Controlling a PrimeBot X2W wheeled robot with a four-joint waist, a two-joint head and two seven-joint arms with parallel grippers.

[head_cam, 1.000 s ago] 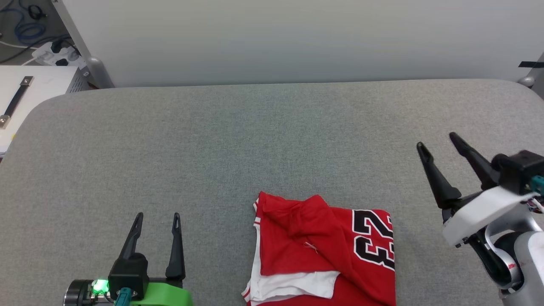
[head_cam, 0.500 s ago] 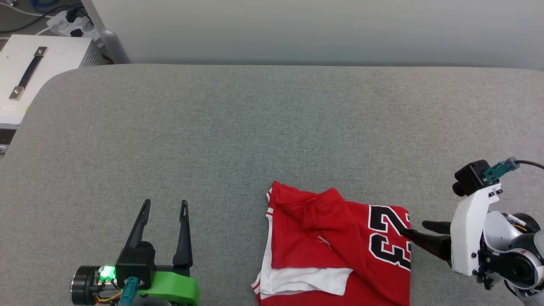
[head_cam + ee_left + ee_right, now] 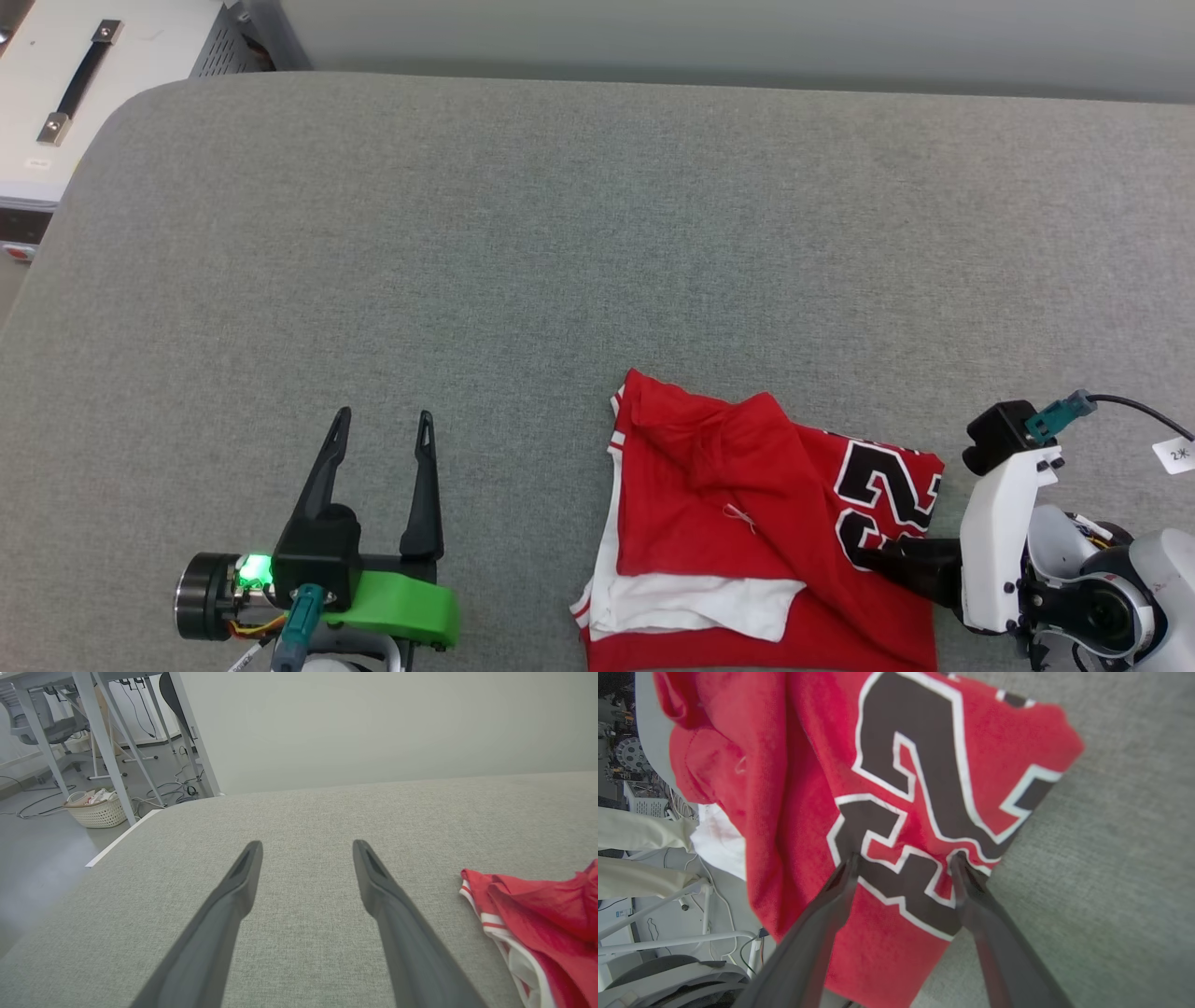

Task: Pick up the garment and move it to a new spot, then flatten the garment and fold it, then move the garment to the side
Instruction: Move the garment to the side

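Note:
The garment [image 3: 709, 504], a red jersey with white trim and a black-and-white number print, lies crumpled at the table's near edge, right of centre. My right gripper [image 3: 864, 558] reaches in from the right, its fingers lying low over the print. In the right wrist view the right gripper [image 3: 906, 857] is open, both tips on or just above the garment [image 3: 794, 788]; I cannot tell whether they touch it. My left gripper [image 3: 383, 418] stands open and empty over bare table, well left of the garment. The left wrist view shows the left gripper [image 3: 307, 843] with the garment [image 3: 537, 905] off to its right.
The grey fabric-covered table [image 3: 560, 233] stretches wide behind and left of the garment. A white box with a black handle [image 3: 84, 56] stands past the table's far left corner. Beyond the table's edge are metal legs [image 3: 105, 742] and a basket [image 3: 96, 809] on the floor.
The head camera has tilted down, shifting the whole picture. My right gripper swung from raised on the right down and leftward onto the garment's number print. The left gripper has kept its pose.

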